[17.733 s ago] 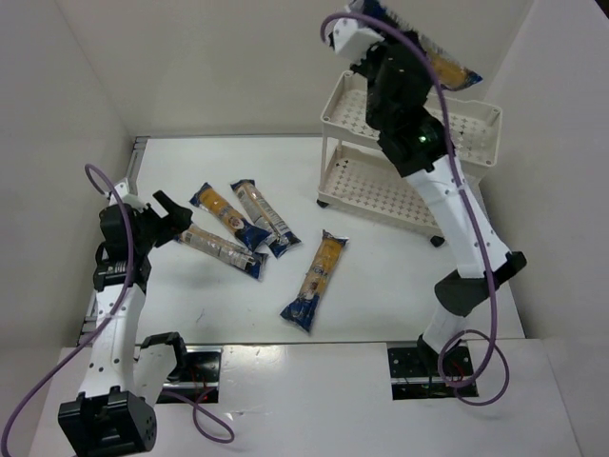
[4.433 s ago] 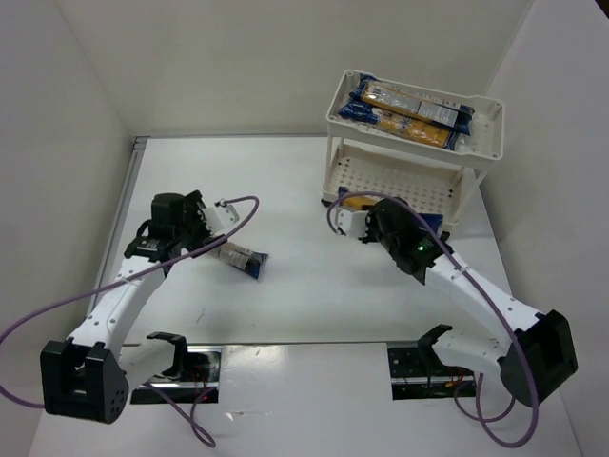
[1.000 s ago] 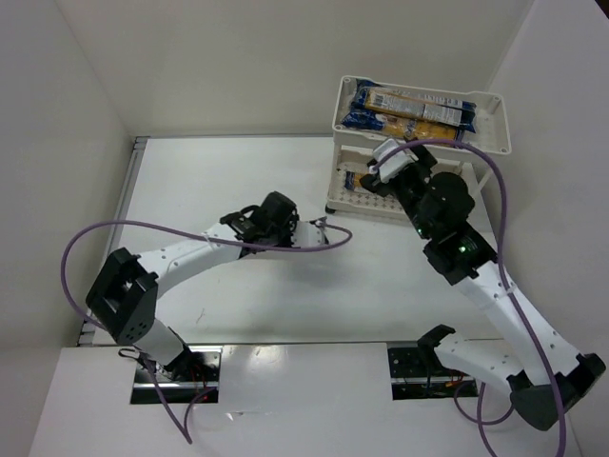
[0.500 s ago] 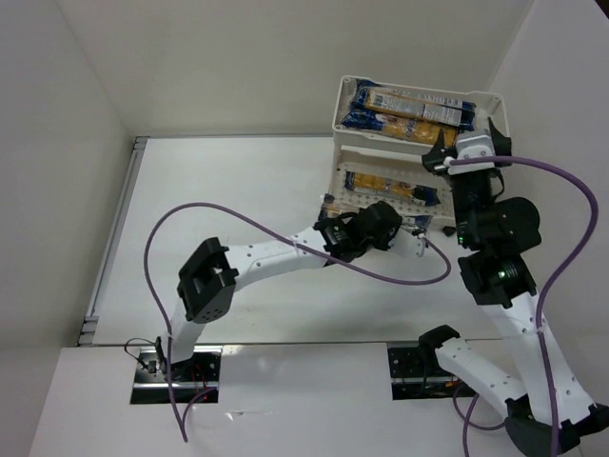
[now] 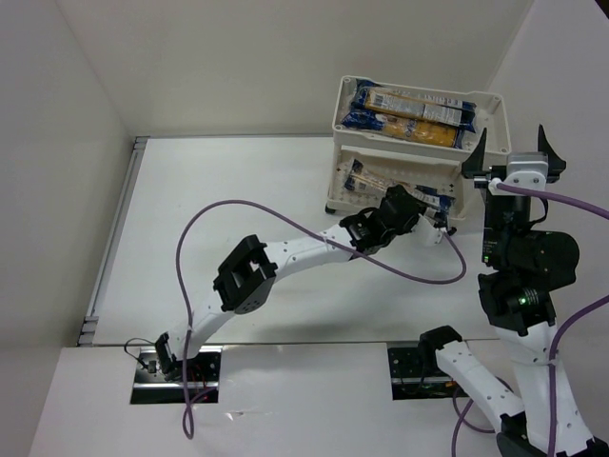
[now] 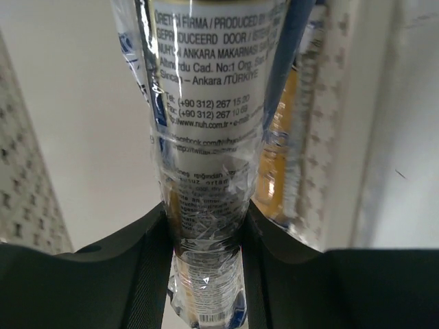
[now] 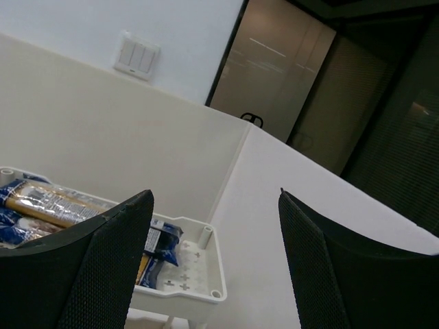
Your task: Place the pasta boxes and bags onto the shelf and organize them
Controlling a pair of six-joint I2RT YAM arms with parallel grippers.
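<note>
From above and behind the arms, the shelf [image 5: 492, 122] stands at the far right of the white table [image 5: 238, 190], with several pasta packs [image 5: 409, 109] lying lengthwise in its top tray. The left arm stretches across the table, and the left gripper [image 5: 419, 208] is at the front of the lower tier. A pale pack [image 5: 366, 179] runs from it along that tier. A purple cable [image 5: 247, 208] loops over the arm. The right gripper [image 5: 512, 143] is raised beside the shelf's right end, its fingers spread wide with nothing between them. White partition walls enclose the table on three sides.

Seen from the left wrist, which shows the grip that the overhead view hides, the left gripper [image 6: 206, 274] has its fingers closed against the sides of the pale pack [image 6: 209, 103]. The pack's clear film and white printed label extend straight away from the camera. Just beside it on the right lies a yellow pasta pack [image 6: 281, 164], against a perforated shelf wall [image 6: 329, 103].

Looking out from the right wrist, the right gripper [image 7: 215, 205] frames only empty air between its parted fingers. Below it are a corner of the shelf's top tray [image 7: 199, 274] and the blue-ended packs [image 7: 55, 202] in it. Beyond the partition, this view alone shows a wall light switch [image 7: 137, 55] and dark glass doors [image 7: 309, 89].
</note>
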